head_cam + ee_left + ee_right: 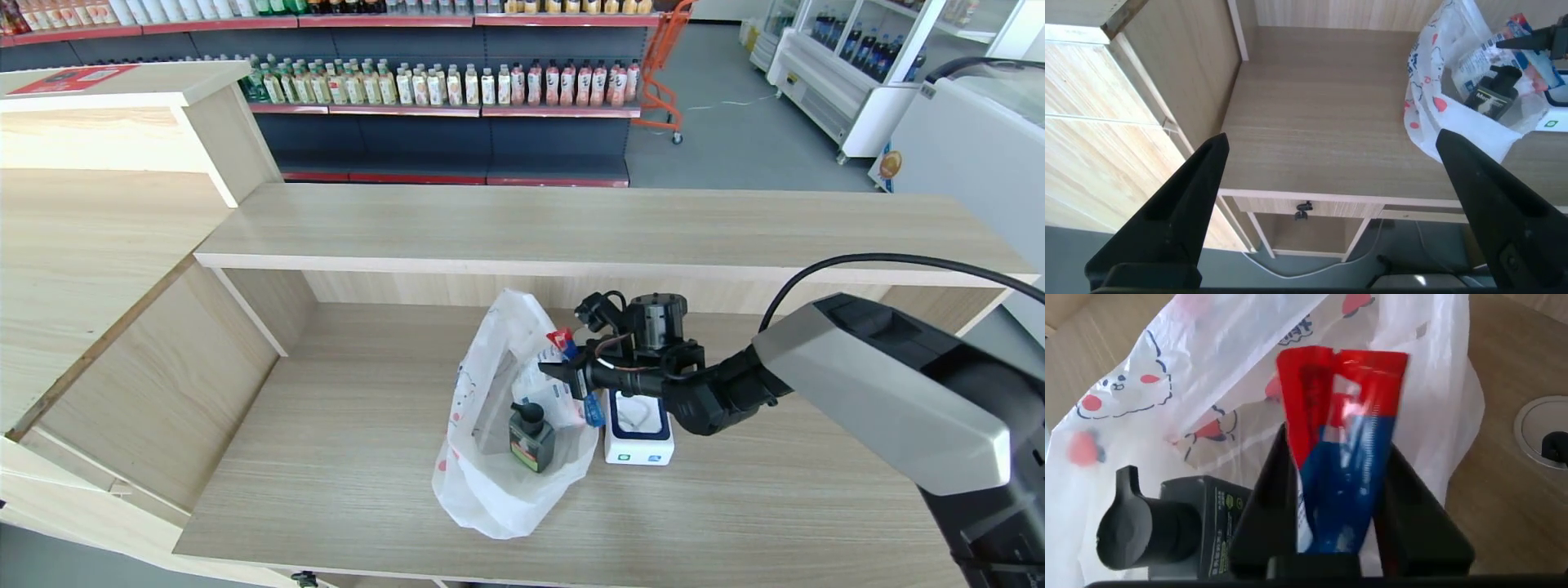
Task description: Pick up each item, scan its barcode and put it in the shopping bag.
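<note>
While right gripper [1337,469] clamps a red-blue packet [1343,416] over shopping bag [482,498] rim | left gripper [1327,204] (spread) — near counter [1315,122] front edge

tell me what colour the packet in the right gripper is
The packet is red at one end, blue at the other; clearest in the right wrist view.

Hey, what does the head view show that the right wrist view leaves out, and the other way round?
Head view extra: the white scanner box on the counter beside the shopping bag, and shelves of bottles behind. Right wrist view extra: a round hole in the counter beyond the bag. Shared: the bag, the dark pump bottle inside it, and the red-and-blue packet held in the right gripper.
</note>
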